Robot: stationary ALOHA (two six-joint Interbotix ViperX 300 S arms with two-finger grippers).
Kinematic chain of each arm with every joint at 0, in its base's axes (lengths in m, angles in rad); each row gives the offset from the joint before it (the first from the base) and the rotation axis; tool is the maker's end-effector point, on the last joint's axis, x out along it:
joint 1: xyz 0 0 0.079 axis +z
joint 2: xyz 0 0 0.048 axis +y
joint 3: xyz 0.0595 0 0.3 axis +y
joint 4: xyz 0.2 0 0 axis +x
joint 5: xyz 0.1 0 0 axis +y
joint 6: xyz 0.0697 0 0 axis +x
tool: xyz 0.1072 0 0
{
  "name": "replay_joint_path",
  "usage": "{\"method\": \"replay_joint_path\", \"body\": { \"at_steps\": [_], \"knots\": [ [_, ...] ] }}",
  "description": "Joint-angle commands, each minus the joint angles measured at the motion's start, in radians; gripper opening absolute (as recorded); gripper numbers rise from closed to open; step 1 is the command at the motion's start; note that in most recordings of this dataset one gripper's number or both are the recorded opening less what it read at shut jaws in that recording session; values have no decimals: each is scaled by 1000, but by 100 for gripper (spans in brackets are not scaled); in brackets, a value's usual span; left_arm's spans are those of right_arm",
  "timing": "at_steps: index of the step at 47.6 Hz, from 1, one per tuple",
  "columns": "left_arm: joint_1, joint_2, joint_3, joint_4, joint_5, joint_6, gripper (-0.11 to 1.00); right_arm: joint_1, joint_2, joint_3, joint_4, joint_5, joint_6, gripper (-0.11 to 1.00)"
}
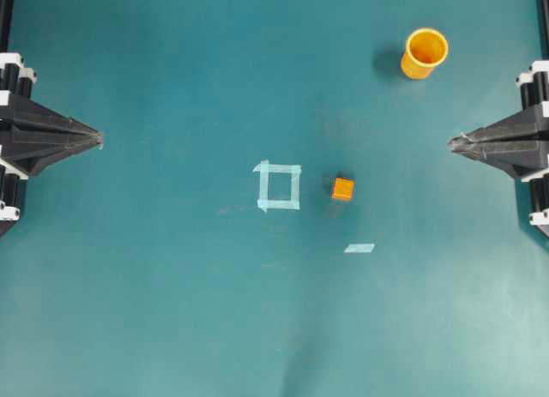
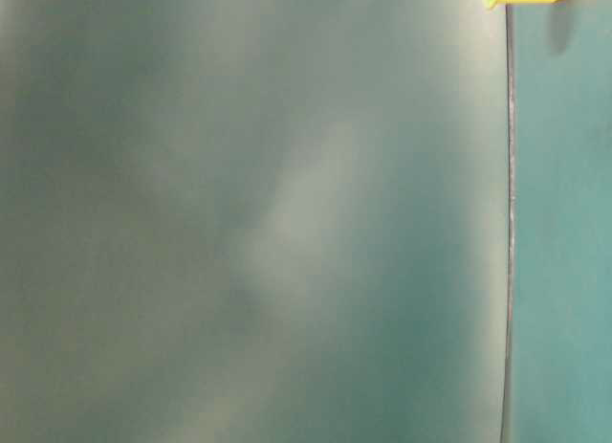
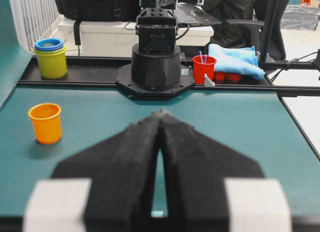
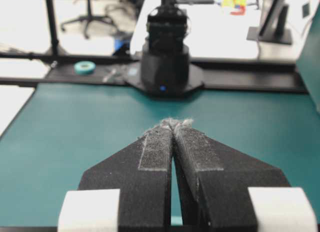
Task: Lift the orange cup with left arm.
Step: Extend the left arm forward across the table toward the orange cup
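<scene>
Left gripper (image 3: pixel 161 114), nearest the wrist lens: black fingers pressed together to a point, grasping nothing, well apart from the orange cup (image 1: pixel 424 53). Cup: round, yellow-orange, hollow, thin-rimmed, upright on the teal table (image 1: pixel 154 311) toward its far right corner. Orange cube (image 1: pixel 342 189) beside tape square (image 1: pixel 279 186); right gripper (image 1: pixel 452 142) likewise clenched, empty.
</scene>
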Motion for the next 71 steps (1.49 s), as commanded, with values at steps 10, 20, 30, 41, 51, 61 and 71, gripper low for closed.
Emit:
{"method": "replay_joint_path", "body": {
  "at_steps": [10, 20, 30, 41, 51, 61, 71],
  "knots": [
    [20, 8, -46, 6, 135, -5, 5, 0, 2, -80, 0, 87, -6, 0],
    [60, 40, -61, 6, 133, -20, 6, 0, 2, -91, 0, 114, -5, 0],
    [87, 161, -78, 6, 91, -63, 11, 0, 2, -91, 0, 114, -5, 0],
    [100, 396, -156, 5, 23, -67, 46, 0, 2, -91, 2, 118, -5, 0],
    [104, 652, -319, 6, 37, -66, 78, 0, 5, -91, 0, 120, -5, 0],
    [114, 865, -505, 6, 117, -54, 85, 0, 11, -91, 2, 121, 2, 0],
    [132, 977, -627, 6, 149, -57, 85, 0, 17, -87, 0, 124, 3, 0]
  ]
}}
